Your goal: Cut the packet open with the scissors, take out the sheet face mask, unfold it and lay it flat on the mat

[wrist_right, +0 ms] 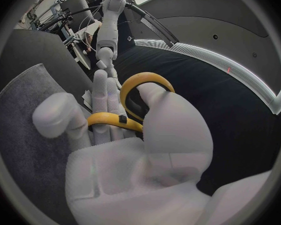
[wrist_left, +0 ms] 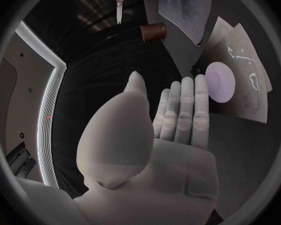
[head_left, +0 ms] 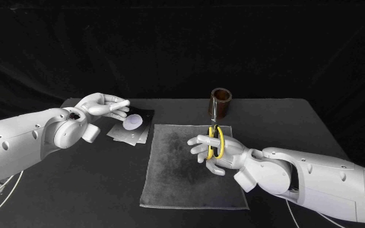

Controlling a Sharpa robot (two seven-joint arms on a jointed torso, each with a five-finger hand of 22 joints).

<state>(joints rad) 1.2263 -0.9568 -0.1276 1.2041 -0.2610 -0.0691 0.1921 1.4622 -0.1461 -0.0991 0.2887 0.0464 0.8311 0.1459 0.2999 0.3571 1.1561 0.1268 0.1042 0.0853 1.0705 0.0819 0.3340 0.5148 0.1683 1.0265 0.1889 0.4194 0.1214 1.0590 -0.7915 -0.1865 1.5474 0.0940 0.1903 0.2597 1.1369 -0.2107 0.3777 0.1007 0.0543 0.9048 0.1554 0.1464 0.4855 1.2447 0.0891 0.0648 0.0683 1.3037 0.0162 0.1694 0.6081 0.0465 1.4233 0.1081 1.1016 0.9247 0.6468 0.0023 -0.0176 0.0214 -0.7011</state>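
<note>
Head view: the packet [head_left: 127, 131] lies flat on the counter [head_left: 304, 117], left of centre and just beside the upper left corner of the mat [head_left: 194, 175], where either arm can reach it. The left robot hand [head_left: 105, 105] hovers at the packet's upper left edge, released and holding nothing, probably poised to pick it up. At centre the right robot hand [head_left: 217, 150] grasps the scissors [head_left: 216, 129] by their yellow loops. The blades point up-frame at the brown holder [head_left: 221, 101], not at the packet.

Left wrist view: the left robot hand [wrist_left: 159, 135] is flat, with its fingers straight and thumb apart. The packet [wrist_left: 240, 80] lies beyond the fingertips; whether they touch it cannot be told.

Right wrist view: the right robot hand [wrist_right: 128, 150] has its thumb and fingers threaded through the loops of the scissors [wrist_right: 140, 82], a grip suited to cutting. The blades are hidden behind the fingers.
</note>
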